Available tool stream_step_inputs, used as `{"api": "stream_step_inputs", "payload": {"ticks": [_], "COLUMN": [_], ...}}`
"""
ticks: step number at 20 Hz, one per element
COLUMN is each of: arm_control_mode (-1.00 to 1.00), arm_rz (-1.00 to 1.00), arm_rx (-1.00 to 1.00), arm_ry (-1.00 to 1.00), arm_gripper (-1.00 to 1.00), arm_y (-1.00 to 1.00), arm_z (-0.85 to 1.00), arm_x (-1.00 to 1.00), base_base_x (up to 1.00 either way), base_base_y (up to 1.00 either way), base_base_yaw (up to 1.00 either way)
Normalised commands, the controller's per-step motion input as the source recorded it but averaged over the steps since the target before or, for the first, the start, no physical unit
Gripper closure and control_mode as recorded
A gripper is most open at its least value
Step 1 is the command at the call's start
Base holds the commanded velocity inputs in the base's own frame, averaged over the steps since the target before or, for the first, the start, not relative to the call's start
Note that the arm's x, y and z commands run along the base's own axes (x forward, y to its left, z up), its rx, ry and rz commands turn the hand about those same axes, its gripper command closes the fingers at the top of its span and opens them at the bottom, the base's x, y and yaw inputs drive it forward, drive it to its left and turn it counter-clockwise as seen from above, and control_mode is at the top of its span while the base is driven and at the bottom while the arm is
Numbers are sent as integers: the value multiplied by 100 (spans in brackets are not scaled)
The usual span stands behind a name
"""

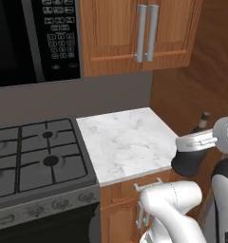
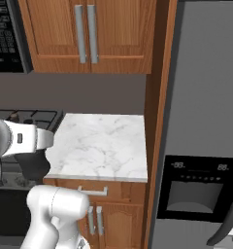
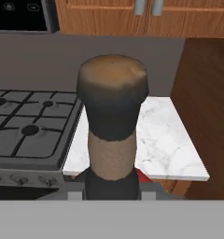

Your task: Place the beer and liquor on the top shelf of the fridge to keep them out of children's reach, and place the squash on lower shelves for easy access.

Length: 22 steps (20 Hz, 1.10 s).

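Note:
The liquor (image 3: 111,93) rises close before the hand camera, showing its brown stopper, thin neck and black shoulders. My gripper (image 1: 192,159) is shut on its body and holds it in the air, off the right front corner of the marble counter (image 1: 128,142). The bottle's neck (image 1: 203,121) pokes up behind my white hand. The bottle hides the fingertips. The grey fridge (image 2: 206,87) stands to the right with its right door open, but the top shelf and lower shelves are mostly out of view. The beer and the squash are out of view.
A gas stove (image 1: 35,156) lies left of the counter, under a black microwave (image 1: 35,38). Wooden wall cabinets (image 2: 87,34) hang above the counter. A wooden side panel (image 2: 157,121) separates counter and fridge. The black dispenser panel (image 2: 201,187) and dark handle (image 2: 230,223) sit low on the fridge door.

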Motion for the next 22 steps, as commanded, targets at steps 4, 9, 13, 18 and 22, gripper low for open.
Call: {"api": "stream_step_inputs", "payload": {"ticks": [4,9,13,18,22], "arm_control_mode": [100,100,100,100,100], "arm_rz": [0,0,0,0,0], "arm_rx": [0,0,0,0,0], "arm_ry": [0,0,0,0,0], "arm_gripper": [100,100,100,100,100], "arm_y": [0,0,0,0,0], "arm_z": [0,0,0,0,0], "arm_x": [0,0,0,0,0], "base_base_x": [-97,-100,-70,-7,6], "base_base_y": [0,-7,-41,-78,-93], "base_base_yaw": [0,0,-1,-3,0]}}
